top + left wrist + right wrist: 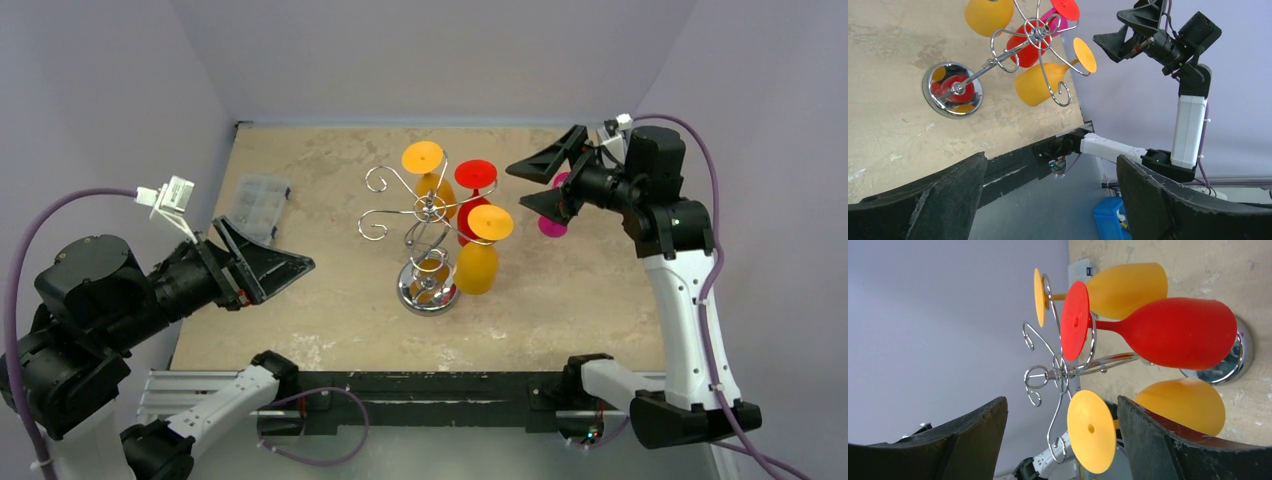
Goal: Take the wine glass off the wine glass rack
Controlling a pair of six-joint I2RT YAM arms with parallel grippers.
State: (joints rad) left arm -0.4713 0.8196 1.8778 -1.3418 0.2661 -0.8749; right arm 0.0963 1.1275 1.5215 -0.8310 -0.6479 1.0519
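Top external: red wine glass hangs on rack.

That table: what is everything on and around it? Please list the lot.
table: 1, beige stone look, under everything
rack: 1, chrome, table centre
orange glasses: 2, hung upside down on the rack, one at the back, one at the front
red glass: 1, hung upside down on the rack's right side
pink glass: 1, right of the rack, partly hidden by the right gripper
plastic box: 1, clear, table's back left
blue box: 1, below the table's near side
arms: 2, black and white, near edge
left gripper: 1, black, open, empty
right gripper: 1, black, open, empty
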